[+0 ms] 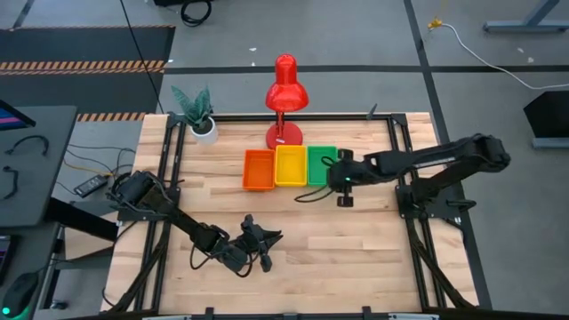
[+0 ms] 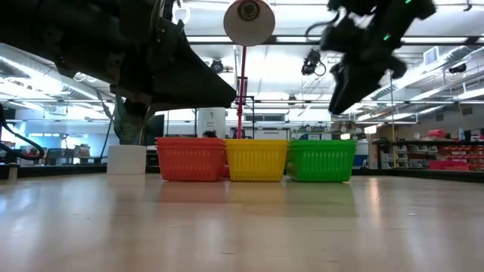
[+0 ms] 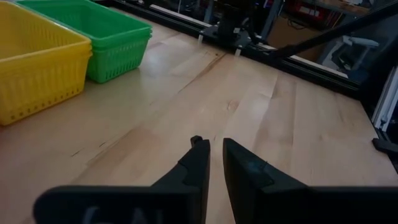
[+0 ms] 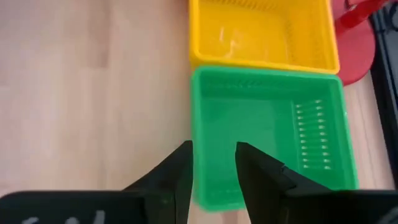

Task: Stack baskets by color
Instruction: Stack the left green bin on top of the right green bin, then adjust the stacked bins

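Orange (image 1: 258, 169), yellow (image 1: 290, 165) and green (image 1: 321, 164) baskets stand side by side in a row on the table's far half, bottoms on the wood. The green ones (image 3: 106, 31) show nested rims. My right gripper (image 4: 211, 162) hangs open above the green baskets' right end (image 2: 344, 94), clear of the rim, with nothing between its fingers. My left gripper (image 3: 214, 146) is low over the table's near part (image 1: 262, 244). Its fingers stand almost together with only a narrow slit, nothing is in them, and they point to the right across the table.
A red desk lamp (image 1: 286, 89) stands right behind the yellow baskets, and a potted plant (image 1: 197, 111) sits at the far left corner. Black frame rails (image 1: 404, 169) run along the table's sides. Bare wood (image 1: 356, 258) lies between the baskets and the near edge.
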You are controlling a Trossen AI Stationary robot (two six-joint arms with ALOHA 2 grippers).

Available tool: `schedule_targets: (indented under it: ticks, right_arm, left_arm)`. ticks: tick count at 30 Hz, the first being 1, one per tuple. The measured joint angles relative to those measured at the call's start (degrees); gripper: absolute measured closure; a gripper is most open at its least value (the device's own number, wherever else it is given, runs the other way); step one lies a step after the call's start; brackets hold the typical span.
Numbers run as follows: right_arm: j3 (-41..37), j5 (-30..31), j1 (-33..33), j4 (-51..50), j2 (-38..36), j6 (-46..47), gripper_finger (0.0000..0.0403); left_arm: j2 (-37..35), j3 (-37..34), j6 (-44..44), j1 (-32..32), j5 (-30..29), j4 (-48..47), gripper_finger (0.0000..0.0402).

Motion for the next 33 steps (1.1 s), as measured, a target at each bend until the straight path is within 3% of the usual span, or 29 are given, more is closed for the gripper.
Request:
schedule_targets:
  ticks: [6,9,12,14,18,22,26,33]
  right_arm:
    - [-8.3,2.0,4.8,0.6,-10.5,8.8,0.0282]
    - [-14.8,8.8,5.5,-0.7,-15.3,19.9,0.0288]
    - [-20.3,13.7,4.0,0.2,-18.3,30.3,0.0296]
    - [-23.2,13.5,1.8,1.2,-19.0,35.2,0.0306]
    - [-27.7,11.3,-3.4,7.5,-18.7,38.2,0.0331]
    - [-31.3,7.5,-8.0,18.2,-17.2,36.0,0.0362]
    - [-33.0,4.7,-11.3,25.6,-14.6,33.7,0.0392]
    - [-32.9,1.3,-13.6,32.3,-9.4,31.5,0.0390]
  left_arm:
    - [-1.1,0.0,-1.0,-1.1,-0.1,-0.1,0.0361]
    - [-5.3,0.0,-1.4,-2.5,-6.5,-3.1,0.0374]
    - [-11.9,0.0,-5.6,-2.5,-15.7,-14.1,0.0393]
    - [-18.3,0.0,-10.3,-0.3,-16.5,-24.9,0.0396]
    - [-28.9,0.0,-23.1,9.4,-7.9,-49.8,0.0397]
    - [-30.8,0.0,-31.1,21.8,4.2,-65.3,0.0398]
    - [-27.3,-0.1,-30.6,28.9,14.9,-68.4,0.0396]
    - [-20.3,0.0,-30.9,31.9,19.5,-66.5,0.0396]
